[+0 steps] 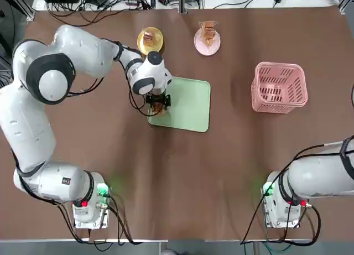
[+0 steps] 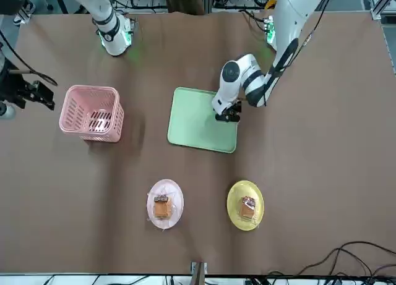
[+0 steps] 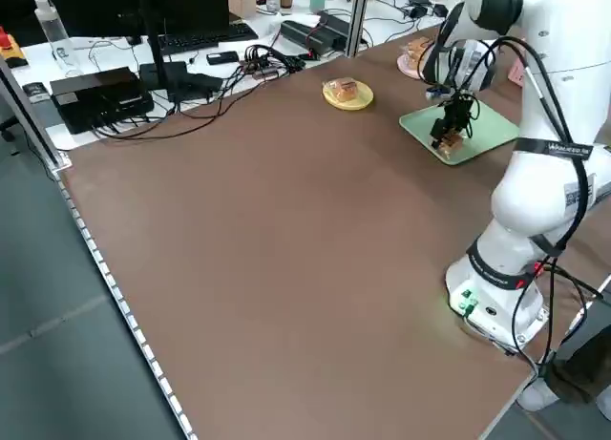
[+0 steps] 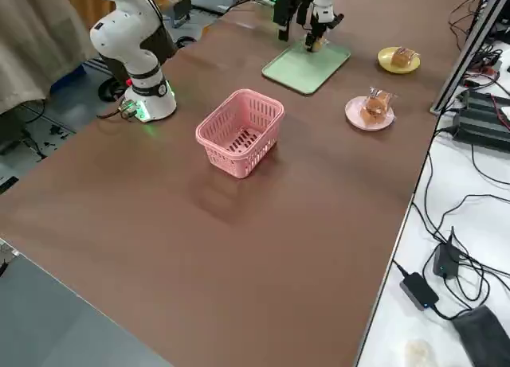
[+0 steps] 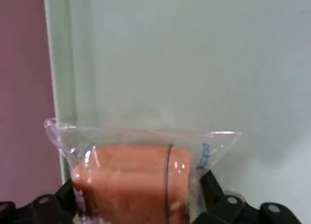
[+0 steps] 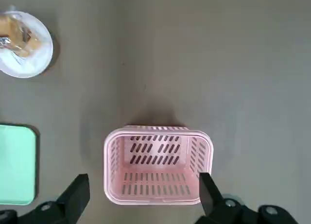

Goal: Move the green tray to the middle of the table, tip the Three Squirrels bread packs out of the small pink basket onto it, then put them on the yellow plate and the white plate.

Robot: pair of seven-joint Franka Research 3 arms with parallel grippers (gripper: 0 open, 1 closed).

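A clear-wrapped pack of orange-brown bread (image 5: 133,178) lies on the near-left corner of the flat mint-green rectangular tray (image 1: 191,103), between the spread fingers of the left gripper (image 1: 158,103), which stand on either side of it. The tray sits mid-table. The round yellow plate (image 1: 150,41) and the round white plate (image 1: 207,41) near the table's far edge each carry a pack. The empty square pink slotted basket (image 1: 279,87) stands upright towards the right edge. The right gripper (image 6: 141,195) hangs above it, fingers spread.
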